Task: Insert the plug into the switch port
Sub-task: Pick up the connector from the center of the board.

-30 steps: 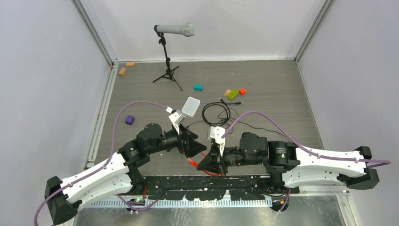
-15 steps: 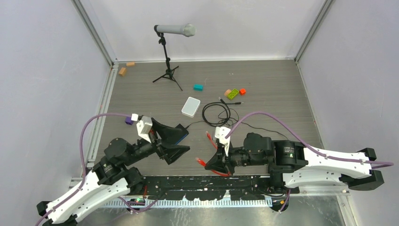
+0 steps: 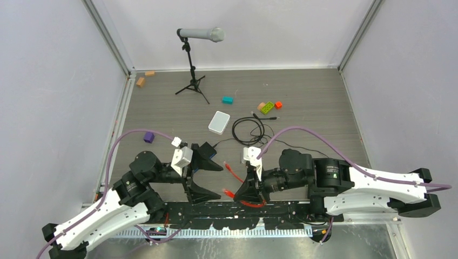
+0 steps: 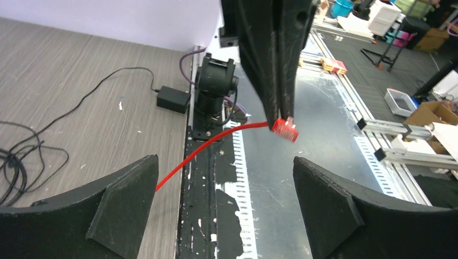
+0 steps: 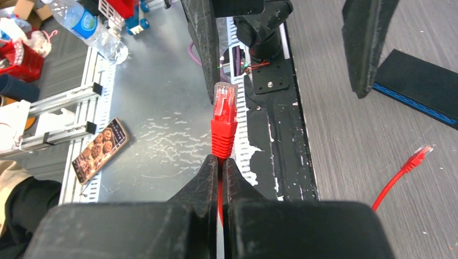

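- Right hand (image 5: 219, 162): closed tight on the red cable (image 4: 254, 125) just behind the plug (image 5: 224, 100), which juts forward above the near rail. So short a grip should keep the plug from pivoting.
- Left hand (image 3: 203, 178): spread wide and empty, high above the bench, facing the plug in the right hand. It would serve best bracing the box against sliding.
- Switch: flat on the bench (image 3: 313, 108); single ports along its blue edge (image 5: 413, 101) are indistinct. Square the plug to that edge before pushing.

Glossy red plastic plug (image 5: 223, 110), matt black right tool (image 5: 219, 161), grey wood-grain table (image 3: 308, 97)
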You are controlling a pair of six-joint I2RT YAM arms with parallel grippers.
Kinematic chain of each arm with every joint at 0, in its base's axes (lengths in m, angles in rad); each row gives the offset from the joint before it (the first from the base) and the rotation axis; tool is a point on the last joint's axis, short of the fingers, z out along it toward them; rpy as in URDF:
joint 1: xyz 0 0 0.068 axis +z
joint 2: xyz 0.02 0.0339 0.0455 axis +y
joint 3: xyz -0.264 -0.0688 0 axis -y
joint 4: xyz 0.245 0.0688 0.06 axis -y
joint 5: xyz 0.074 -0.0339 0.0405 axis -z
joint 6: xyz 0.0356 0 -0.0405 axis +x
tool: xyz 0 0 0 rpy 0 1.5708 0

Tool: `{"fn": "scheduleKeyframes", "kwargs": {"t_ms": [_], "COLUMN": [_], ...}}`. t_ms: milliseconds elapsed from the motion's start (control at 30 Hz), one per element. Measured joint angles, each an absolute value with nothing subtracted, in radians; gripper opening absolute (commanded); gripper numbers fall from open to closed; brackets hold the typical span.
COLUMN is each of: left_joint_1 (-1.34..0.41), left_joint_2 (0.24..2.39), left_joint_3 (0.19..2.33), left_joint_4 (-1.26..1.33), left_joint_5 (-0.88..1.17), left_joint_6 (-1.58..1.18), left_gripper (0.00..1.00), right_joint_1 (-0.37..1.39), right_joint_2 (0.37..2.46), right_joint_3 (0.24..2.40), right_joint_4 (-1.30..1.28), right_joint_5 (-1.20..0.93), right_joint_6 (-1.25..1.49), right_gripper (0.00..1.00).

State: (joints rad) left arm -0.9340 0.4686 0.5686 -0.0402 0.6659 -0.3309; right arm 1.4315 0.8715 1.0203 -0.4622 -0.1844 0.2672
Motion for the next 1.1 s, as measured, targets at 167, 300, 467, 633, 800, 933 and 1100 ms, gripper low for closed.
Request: {"fn": "scheduleKeyframes", "kwargs": {"t_ms": [167, 300, 467, 633, 800, 933, 1100], "left_joint_1": [-0.934, -0.934, -0.934, -0.934, -0.934, -0.934, -0.934], "left_joint_2": [0.509, 0.530, 0.537, 0.550, 0.576, 0.592, 0.594], "left_joint_3": [0.607, 0.619, 0.619, 0.619, 0.619, 0.619, 0.619], "left_joint_4": [0.004, 0.051, 0.108, 0.137, 0.149, 0.161, 0.169], "left_joint_5": [0.751, 0.797, 0.840, 0.870, 0.883, 0.887, 0.892], "left_joint_6": [-0.310, -0.316, -0.348, -0.372, -0.392, -0.407, -0.419], "left_gripper": [0.83, 0.70, 0.62, 0.54, 0.49, 0.38, 0.05], "right_joint_1": [1.431, 1.431, 1.431, 1.431, 1.431, 1.431, 1.431], "right_joint_2": [0.911, 0.916, 0.912, 0.897, 0.890, 0.890, 0.888], "right_joint_3": [1.024, 1.024, 1.023, 1.023, 1.021, 1.014, 1.003], "right_joint_4": [-0.451, -0.442, -0.425, -0.413, -0.395, -0.384, -0.382], "right_joint_5": [-0.222, -0.234, -0.234, -0.224, -0.204, -0.194, -0.176], "right_joint_6": [0.267, 0.267, 0.268, 0.270, 0.283, 0.292, 0.295], "right_gripper": [0.01, 0.01, 0.00, 0.01, 0.00, 0.01, 0.00]}}
